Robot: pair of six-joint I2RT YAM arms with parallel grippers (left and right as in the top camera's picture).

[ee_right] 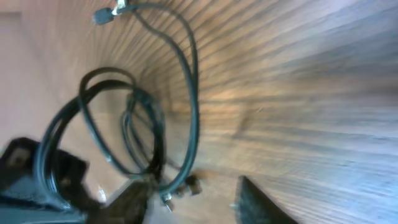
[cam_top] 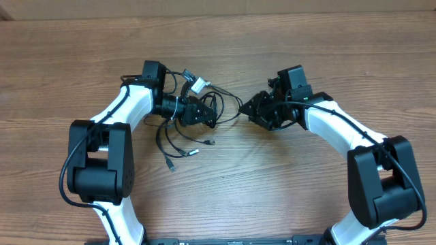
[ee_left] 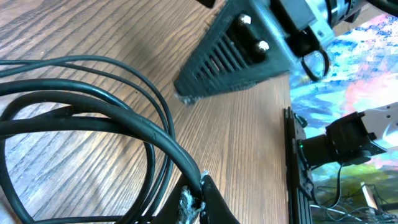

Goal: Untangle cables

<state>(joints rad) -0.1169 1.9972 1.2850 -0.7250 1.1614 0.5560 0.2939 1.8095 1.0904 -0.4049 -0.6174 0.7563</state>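
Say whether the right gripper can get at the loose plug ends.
Probably yes: the right gripper stands open near the plug ends, with only table between them.

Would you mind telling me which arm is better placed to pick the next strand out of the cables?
The right, probably. Its claw is open and points at the cables from close by, free to take a strand. The left claw is shut on the bundle, so it is better kept as the anchor.

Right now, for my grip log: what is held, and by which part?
Left gripper clamps the cables at the bundle's looped strands; right gripper is open, holding nothing.
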